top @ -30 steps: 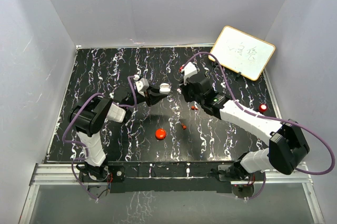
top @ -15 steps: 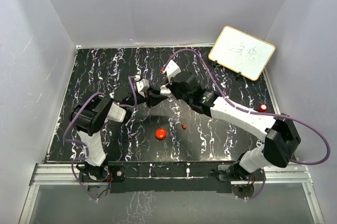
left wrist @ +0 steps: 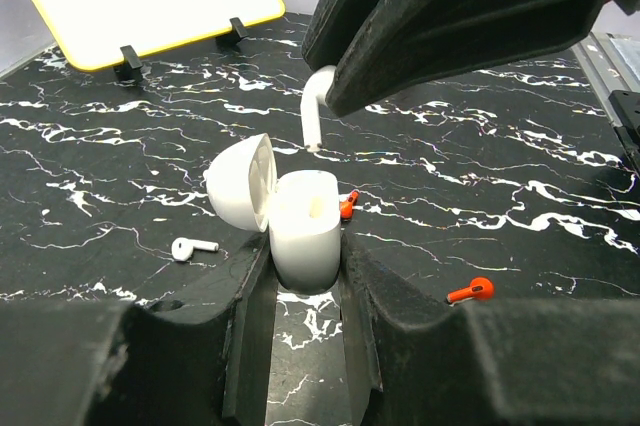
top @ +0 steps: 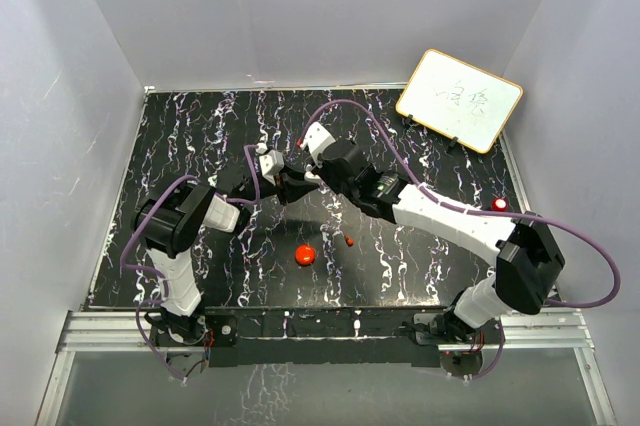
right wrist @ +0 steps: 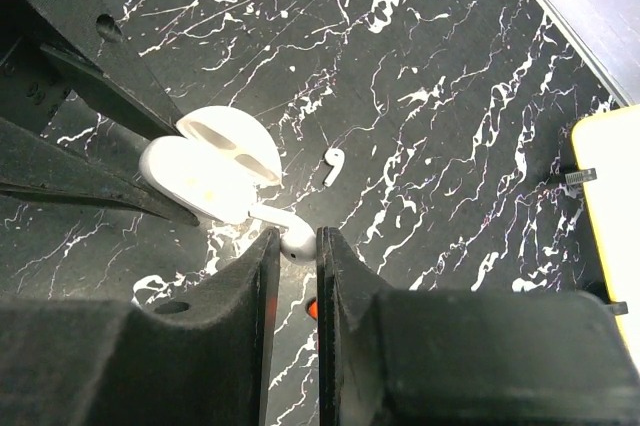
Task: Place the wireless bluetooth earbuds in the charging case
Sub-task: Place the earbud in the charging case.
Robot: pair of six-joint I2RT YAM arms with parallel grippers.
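Observation:
My left gripper (left wrist: 305,271) is shut on the white charging case (left wrist: 303,231), held upright with its lid (left wrist: 240,186) open to the left. My right gripper (right wrist: 297,246) is shut on a white earbud (right wrist: 297,239), and its stem points at the case (right wrist: 205,181). In the left wrist view this earbud (left wrist: 315,111) hangs just above and behind the case opening. A second white earbud (left wrist: 192,246) lies on the table left of the case. Two red earbuds (left wrist: 470,292) (left wrist: 347,206) lie on the table to the right. In the top view the two grippers (top: 290,186) (top: 318,174) meet mid-table.
A red round puck (top: 305,254) lies in front of the grippers, with a red earbud (top: 350,241) beside it. Another red puck (top: 499,205) lies at the right edge. A yellow-framed whiteboard (top: 459,99) stands at the back right. White walls enclose the black marbled table (top: 200,126).
My right arm has moved a little left with the white earbud, from beside the case in my left gripper to just above and behind it. The left arm has stayed put.

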